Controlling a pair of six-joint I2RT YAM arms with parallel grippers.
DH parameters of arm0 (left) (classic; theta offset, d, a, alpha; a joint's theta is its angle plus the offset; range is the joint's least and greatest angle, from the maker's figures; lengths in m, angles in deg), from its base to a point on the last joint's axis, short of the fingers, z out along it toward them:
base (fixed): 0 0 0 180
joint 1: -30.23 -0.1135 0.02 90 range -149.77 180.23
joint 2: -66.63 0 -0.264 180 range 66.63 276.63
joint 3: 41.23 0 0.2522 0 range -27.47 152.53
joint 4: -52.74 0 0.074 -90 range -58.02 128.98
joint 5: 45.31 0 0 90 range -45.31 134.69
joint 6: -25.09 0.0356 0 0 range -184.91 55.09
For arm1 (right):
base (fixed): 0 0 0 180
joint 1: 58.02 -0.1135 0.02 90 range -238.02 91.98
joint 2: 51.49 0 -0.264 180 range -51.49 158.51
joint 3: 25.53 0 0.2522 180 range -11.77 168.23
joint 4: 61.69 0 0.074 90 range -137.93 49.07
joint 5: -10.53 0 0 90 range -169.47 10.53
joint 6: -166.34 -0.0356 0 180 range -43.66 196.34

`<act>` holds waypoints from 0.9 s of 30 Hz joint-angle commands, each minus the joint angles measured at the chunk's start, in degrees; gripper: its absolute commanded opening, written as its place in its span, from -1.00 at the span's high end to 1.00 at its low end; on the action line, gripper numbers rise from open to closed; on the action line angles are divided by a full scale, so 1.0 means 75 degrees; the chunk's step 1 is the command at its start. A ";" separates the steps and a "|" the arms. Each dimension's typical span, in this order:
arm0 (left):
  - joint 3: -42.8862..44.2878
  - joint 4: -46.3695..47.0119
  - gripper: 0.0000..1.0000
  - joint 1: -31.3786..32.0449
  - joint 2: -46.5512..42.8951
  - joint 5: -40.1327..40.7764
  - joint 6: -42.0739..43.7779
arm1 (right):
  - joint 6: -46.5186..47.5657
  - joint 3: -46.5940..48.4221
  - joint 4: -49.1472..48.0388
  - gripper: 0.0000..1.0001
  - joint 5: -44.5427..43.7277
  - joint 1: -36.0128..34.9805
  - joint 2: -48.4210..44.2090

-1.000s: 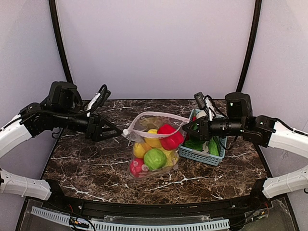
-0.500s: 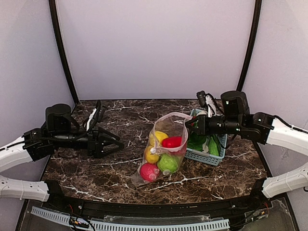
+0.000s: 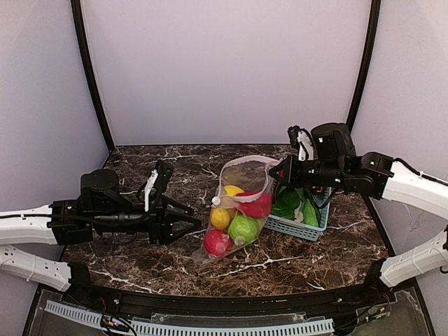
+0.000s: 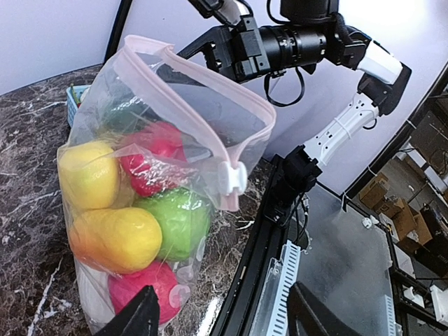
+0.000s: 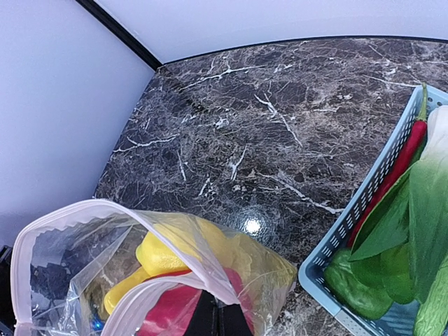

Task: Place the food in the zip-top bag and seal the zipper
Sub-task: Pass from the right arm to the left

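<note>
The left arm [image 3: 28,227] and the right arm [image 3: 416,190] share one build: smooth, rounded white shells over the long links, with matte black cylindrical joint housings [image 3: 333,142] between them. Thin black cables [image 4: 267,80] loop beside the wrist. The left gripper [image 3: 196,216] and the right gripper [image 3: 277,179] are black, angular and two-fingered.

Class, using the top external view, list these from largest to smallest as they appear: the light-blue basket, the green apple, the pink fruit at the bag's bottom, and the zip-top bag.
1. zip-top bag
2. light-blue basket, partly hidden, so less sure
3. green apple
4. pink fruit, nearly the apple's size; a close call
</note>
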 commanded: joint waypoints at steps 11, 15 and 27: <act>0.0215 0.1276 0.24 0.0121 0.1010 0.0259 -0.0224 | -0.0222 0.0813 -0.0016 1.00 -0.0458 -0.0073 0.0719; 0.0225 0.1362 0.25 0.0140 0.1108 0.0313 -0.0230 | -0.0290 0.1038 -0.0016 1.00 -0.0373 -0.0109 0.0984; 0.0464 0.1328 0.30 0.0267 0.1474 0.0547 -0.0167 | -0.0355 0.1070 -0.0135 1.00 -0.0311 -0.0146 0.1249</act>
